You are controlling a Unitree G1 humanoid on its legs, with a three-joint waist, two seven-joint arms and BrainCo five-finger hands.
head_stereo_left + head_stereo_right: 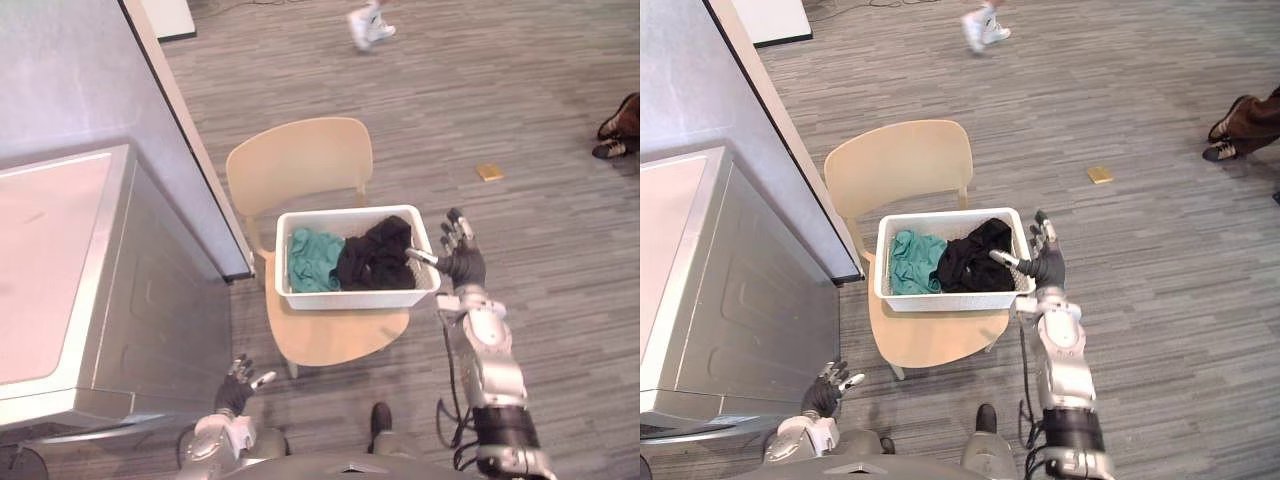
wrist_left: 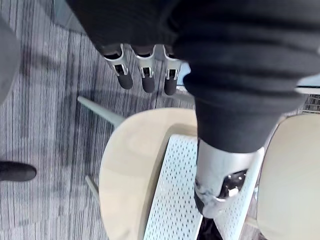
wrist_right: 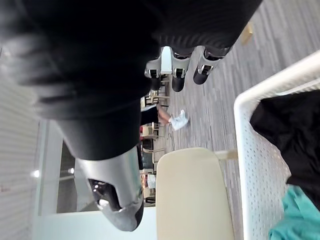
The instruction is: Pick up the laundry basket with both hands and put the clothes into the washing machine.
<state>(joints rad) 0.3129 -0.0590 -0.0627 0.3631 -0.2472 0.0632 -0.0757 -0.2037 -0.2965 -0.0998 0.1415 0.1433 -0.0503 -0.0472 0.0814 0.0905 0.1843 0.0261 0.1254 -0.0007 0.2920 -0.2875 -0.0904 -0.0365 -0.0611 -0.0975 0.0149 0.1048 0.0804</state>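
The white laundry basket (image 1: 350,297) sits on the seat of a pale wooden chair (image 1: 300,160), with a teal garment (image 1: 312,260) and a black garment (image 1: 375,258) heaped inside. The right hand (image 1: 462,260) hovers just beside its right end, fingers spread and holding nothing. The left hand (image 1: 236,390) hangs low by the washing machine (image 1: 60,270), fingers loosely straight, well apart from the basket. I'd say both hands should grip opposite ends under the rim and lift level. I can read no writing on the basket or machine

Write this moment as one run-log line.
laundry basket: on chair | clothes: in basket | right robot hand: open, at basket's right end | left robot hand: open, apart from basket
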